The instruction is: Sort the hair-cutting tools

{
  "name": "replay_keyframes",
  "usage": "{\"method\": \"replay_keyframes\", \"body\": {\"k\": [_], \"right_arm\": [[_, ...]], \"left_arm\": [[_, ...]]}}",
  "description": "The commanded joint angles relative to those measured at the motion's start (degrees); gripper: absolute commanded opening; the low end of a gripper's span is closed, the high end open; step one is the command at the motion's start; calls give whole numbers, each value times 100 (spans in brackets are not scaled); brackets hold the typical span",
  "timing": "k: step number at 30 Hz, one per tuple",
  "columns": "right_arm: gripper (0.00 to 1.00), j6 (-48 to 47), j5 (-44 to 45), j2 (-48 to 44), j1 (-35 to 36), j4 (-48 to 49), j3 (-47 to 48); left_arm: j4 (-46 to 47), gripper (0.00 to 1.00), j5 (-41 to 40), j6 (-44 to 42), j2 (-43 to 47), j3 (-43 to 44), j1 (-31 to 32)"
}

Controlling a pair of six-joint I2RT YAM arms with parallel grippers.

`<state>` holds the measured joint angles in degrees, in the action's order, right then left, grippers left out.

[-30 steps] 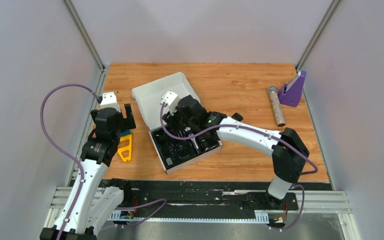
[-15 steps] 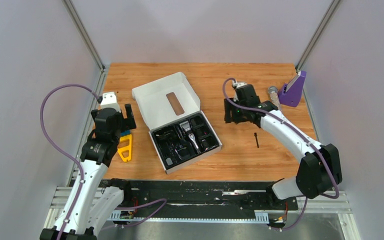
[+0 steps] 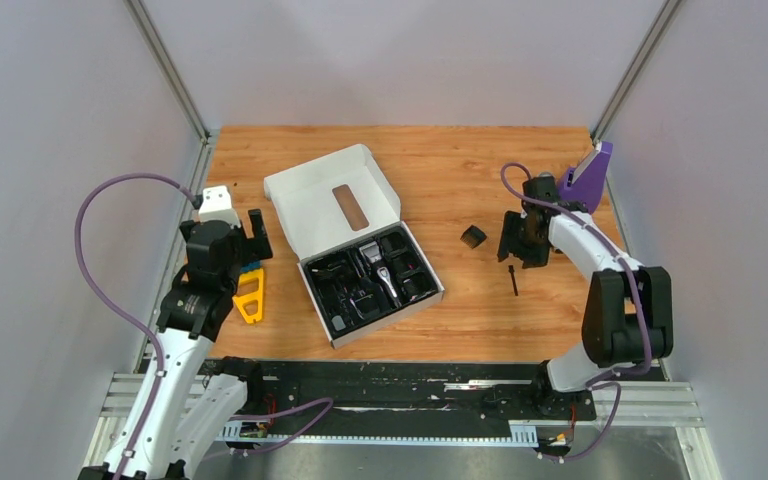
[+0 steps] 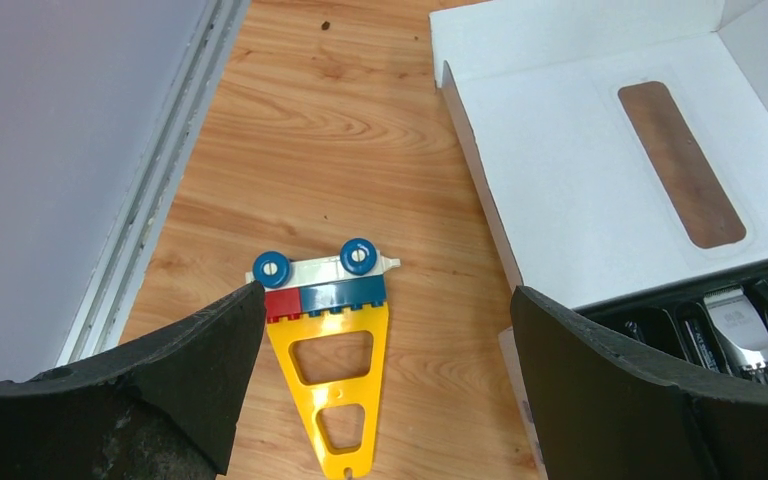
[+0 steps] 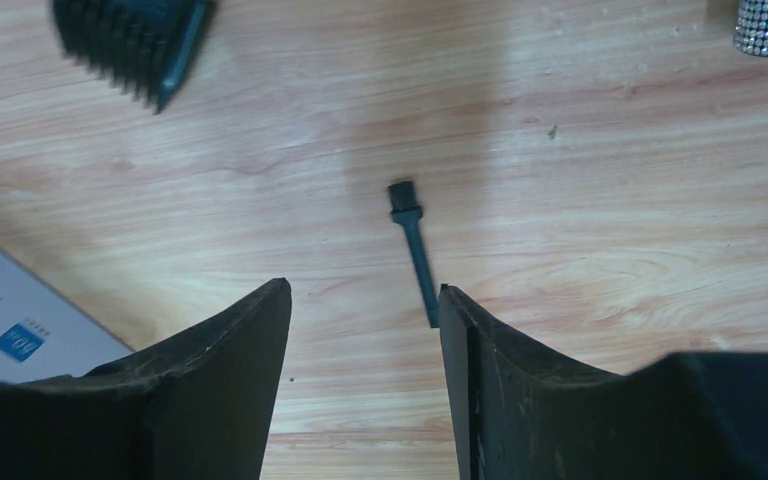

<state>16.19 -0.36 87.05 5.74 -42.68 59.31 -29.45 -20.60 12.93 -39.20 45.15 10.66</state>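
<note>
R arm is swinging from the box [image 3: 332, 205] to the right. R fingers [image 5: 210, 380] are hanging open, empty, over the brush [image 5: 415, 250]. Guard [image 3: 473, 236] is now lying loose on the counter [image 3: 440, 320], just left. Two pcs are prob. awaiting sorting. L fingers [image 4: 160, 390] are idling open.

Top external: high above near edge, whole table [image 3: 440, 170]. Wrists: close, downward; left shares box [image 4: 580, 180], right shares stick [image 5: 417, 255].

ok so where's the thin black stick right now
In the top view the thin black stick lies on the wood right of the open box, just nearer than the right gripper; the comb guard sits beyond it to the left.
</note>
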Motion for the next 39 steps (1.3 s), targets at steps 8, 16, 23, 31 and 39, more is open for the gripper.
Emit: {"method": "replay_keyframes", "body": {"k": [8,16,23,31,39], "right_arm": [[46,-574,431,1168,-215,-285,635],[41,-973,256,1554,-205,-158,723],[38,-1082,-21,1633,-192,-2,626],[33,-1067,-242,1705,-100,73,509],[22,-935,-172,1577,25,-47,411]], "left_arm": [[90,100,-331,-98,246,188,476],[93,100,-405,-141,320,179,557],[109,100,-415,-150,371,179,569],[115,100,-391,-150,387,174,569],[126,100,-373,-142,405,170,569]]}}
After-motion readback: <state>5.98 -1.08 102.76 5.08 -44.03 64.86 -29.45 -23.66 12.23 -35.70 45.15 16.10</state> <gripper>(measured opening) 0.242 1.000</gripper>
